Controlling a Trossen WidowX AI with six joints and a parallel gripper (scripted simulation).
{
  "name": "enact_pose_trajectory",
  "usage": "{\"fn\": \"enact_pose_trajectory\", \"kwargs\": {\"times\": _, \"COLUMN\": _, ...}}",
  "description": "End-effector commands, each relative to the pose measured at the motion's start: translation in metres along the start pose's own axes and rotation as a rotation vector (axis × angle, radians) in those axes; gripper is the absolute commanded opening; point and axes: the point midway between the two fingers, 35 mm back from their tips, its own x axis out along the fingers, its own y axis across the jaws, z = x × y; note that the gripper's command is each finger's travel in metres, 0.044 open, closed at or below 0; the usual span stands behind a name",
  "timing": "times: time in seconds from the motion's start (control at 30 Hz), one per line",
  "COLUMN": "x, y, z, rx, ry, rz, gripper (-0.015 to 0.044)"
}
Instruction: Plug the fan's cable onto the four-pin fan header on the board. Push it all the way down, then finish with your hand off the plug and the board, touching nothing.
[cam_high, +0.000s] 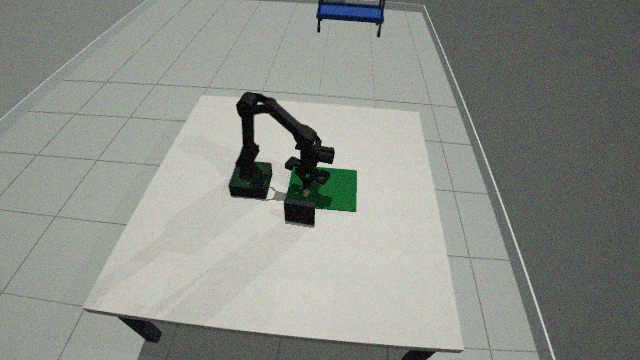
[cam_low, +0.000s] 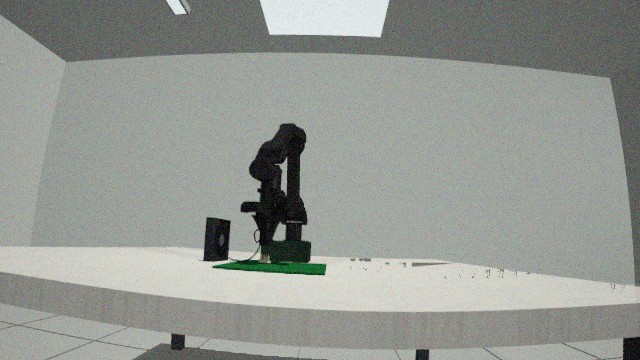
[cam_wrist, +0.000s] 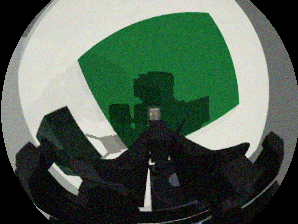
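A pale worktop (cam_high: 280, 280) (cam_low: 320, 300) (cam_wrist: 45, 30) carries everything, its dark legs showing beneath. On it stands the black arm (cam_high: 287, 117) (cam_low: 293, 175), bent over at the top and reaching down above the board. The flat green board (cam_high: 342, 190) (cam_low: 300, 268) (cam_wrist: 200, 55) lies beside the arm's dark base (cam_high: 250, 187) (cam_low: 300, 250) (cam_wrist: 67, 132), with the arm's shadow across part of it. The black, boxy fan (cam_high: 300, 212) (cam_low: 216, 240) (cam_wrist: 170, 187) stands upright near one corner of the board; a round, lighter hub shows on its face. The jaws (cam_high: 307, 187) (cam_low: 265, 252) point down over the board, nearly together, pinching the cable's plug, which is mostly hidden by them. A small pale header (cam_high: 306, 192) (cam_low: 265, 261) (cam_wrist: 156, 111) sits on the board right at their tips. Smallest of all, the thin dark cable (cam_low: 247, 259) loops up beside the jaws and runs down toward the fan. Whether the plug is seated cannot be told.
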Motion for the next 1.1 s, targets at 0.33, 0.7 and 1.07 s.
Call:
{"fn": "enact_pose_trajectory", "kwargs": {"times": 0.33, "x": 0.021, "y": -0.002, "z": 0.002, "rx": 0.002, "ry": -0.003, "rz": -0.003, "gripper": 0.0000}}
{"fn": "enact_pose_trajectory", "kwargs": {"times": 0.7, "x": 0.021, "y": -0.001, "z": 0.001, "rx": 0.001, "ry": -0.003, "rz": -0.003, "gripper": 0.0000}}
{"fn": "enact_pose_trajectory", "kwargs": {"times": 1.07, "x": 0.021, "y": 0.000, "z": 0.001, "rx": -0.001, "ry": -0.003, "rz": -0.003, "gripper": 0.0000}}
